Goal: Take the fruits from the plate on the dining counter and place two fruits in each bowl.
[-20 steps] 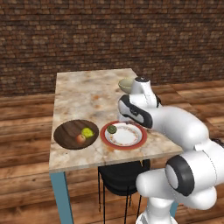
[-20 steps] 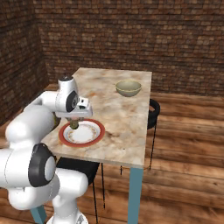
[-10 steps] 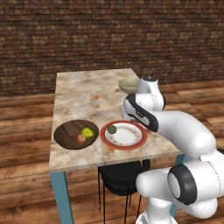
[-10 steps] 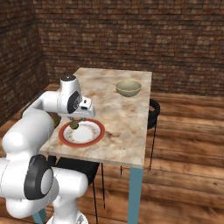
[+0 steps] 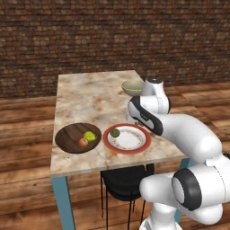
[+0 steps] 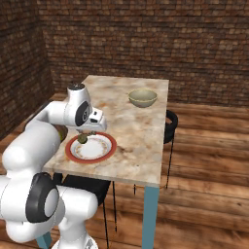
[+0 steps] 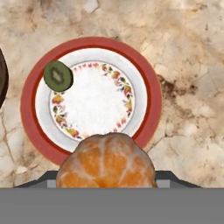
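My gripper is shut on the brownish-orange round fruit, held above the near rim of the red-rimmed plate. The round dark green fruit lies alone on the plate's left side. From the right base view, the gripper hangs just over the plate beside the green fruit. The dark wooden bowl holds the red apple and the yellow-green fruit. The pale beige-green bowl stands at the far right of the dining counter.
A dark stool stands under the counter's near edge, and another dark chair sits beyond its right side. A brick wall runs behind the counter. Bare marbled top lies between the plate and the beige-green bowl.
My hand has risen above the plate and drifted slightly to the right. The green fruit and the fruits in the wooden bowl have stayed put.
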Available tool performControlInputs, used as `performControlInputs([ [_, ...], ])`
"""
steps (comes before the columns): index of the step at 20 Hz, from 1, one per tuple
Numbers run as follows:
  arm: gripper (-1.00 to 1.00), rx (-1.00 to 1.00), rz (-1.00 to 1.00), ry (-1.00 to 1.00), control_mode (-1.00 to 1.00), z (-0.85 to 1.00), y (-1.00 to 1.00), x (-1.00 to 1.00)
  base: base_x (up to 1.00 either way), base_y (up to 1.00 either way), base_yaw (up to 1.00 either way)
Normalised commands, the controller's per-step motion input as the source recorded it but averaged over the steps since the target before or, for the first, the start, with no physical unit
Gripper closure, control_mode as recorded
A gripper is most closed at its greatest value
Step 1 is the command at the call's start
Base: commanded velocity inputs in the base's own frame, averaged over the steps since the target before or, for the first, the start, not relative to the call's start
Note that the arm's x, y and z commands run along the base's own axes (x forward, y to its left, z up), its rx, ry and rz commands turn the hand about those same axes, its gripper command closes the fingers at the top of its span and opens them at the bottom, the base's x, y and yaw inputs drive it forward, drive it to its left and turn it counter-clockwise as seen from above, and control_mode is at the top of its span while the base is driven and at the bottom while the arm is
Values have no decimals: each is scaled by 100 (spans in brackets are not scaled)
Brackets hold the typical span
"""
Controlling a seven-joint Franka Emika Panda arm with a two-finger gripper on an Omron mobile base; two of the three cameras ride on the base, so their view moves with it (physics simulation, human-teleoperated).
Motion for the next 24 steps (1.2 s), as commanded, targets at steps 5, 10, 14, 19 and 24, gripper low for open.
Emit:
performControlInputs([
  [5, 100, 0, 0, 0, 100, 0, 0, 0, -41, -57, -3],
  [10, 100, 0, 0, 0, 100, 0, 0, 0, -28, -100, -2],
  [14, 100, 0, 0, 0, 100, 0, 0, 0, 24, -100, 7],
  [19, 100, 0, 0, 0, 100, 0, 0, 0, 30, -100, 37],
  [24, 100, 0, 0, 0, 100, 0, 0, 0, 2, -97, 68],
])
